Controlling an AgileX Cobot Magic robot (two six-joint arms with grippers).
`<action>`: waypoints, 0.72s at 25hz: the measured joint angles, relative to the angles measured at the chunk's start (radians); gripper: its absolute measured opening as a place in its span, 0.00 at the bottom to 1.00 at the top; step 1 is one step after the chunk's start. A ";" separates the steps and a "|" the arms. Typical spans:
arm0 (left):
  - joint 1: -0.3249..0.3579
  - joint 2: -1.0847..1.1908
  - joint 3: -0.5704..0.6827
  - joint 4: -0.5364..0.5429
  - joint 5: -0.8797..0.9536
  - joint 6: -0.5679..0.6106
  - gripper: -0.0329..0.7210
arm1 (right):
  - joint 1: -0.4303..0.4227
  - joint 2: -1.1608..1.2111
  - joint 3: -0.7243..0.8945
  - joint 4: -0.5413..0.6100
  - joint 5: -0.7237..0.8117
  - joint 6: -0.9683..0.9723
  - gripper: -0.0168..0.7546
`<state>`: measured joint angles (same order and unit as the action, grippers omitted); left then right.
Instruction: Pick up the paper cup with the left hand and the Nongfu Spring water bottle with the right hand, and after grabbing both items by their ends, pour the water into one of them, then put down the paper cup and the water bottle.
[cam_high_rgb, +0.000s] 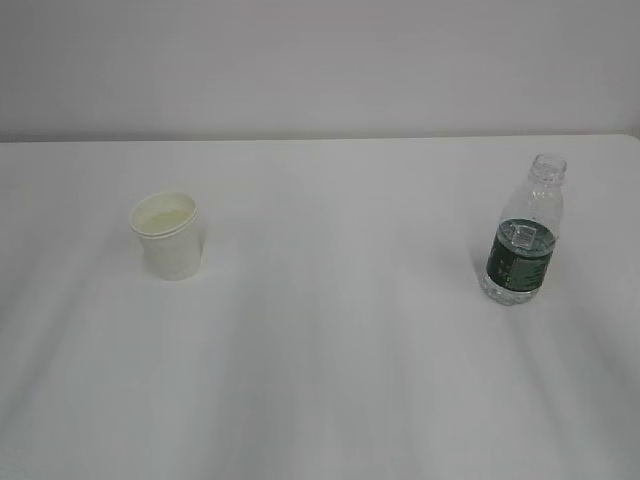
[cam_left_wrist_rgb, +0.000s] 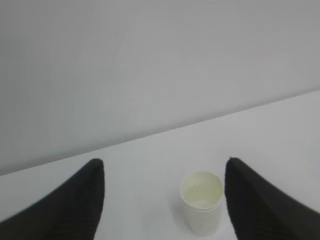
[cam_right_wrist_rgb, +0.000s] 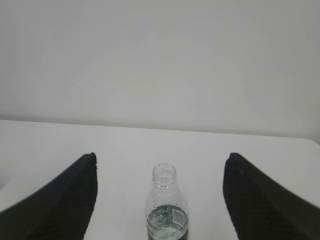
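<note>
Arms out of the exterior view; only fingertips show in the wrist views, fingers cut off at the lower frame edge. Water level in the bottle hard to read: label band hides most of it. Cup contents unclear; pale interior, liquid not confirmable.

Count: one paper cup (cam_high_rgb: 168, 236), one water bottle (cam_high_rgb: 523, 246), both upright on a white table (cam_high_rgb: 330, 380), well apart, cup left, bottle right. Bottle capless.

Left gripper (cam_left_wrist_rgb: 165, 172): jaws spread wide, holding nothing; cup (cam_left_wrist_rgb: 202, 209) stands ahead, between the fingers (cam_left_wrist_rgb: 80, 200), untouched.

Right gripper (cam_right_wrist_rgb: 162, 165): jaws spread wide, empty; bottle (cam_right_wrist_rgb: 166, 210) centred between them, not touched, its base cut off.
</note>
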<state>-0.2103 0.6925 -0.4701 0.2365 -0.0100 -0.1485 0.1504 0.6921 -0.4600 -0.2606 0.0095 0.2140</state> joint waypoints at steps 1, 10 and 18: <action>0.000 -0.024 0.000 0.000 0.027 0.000 0.76 | 0.000 -0.011 0.000 0.000 0.014 0.000 0.78; 0.000 -0.162 -0.014 -0.032 0.318 0.000 0.74 | 0.000 -0.174 -0.012 0.002 0.204 0.001 0.78; 0.000 -0.231 -0.088 -0.089 0.524 0.000 0.72 | 0.000 -0.335 -0.013 0.078 0.395 0.001 0.78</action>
<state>-0.2103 0.4618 -0.5585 0.1471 0.5142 -0.1485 0.1504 0.3570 -0.4726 -0.1828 0.4046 0.2154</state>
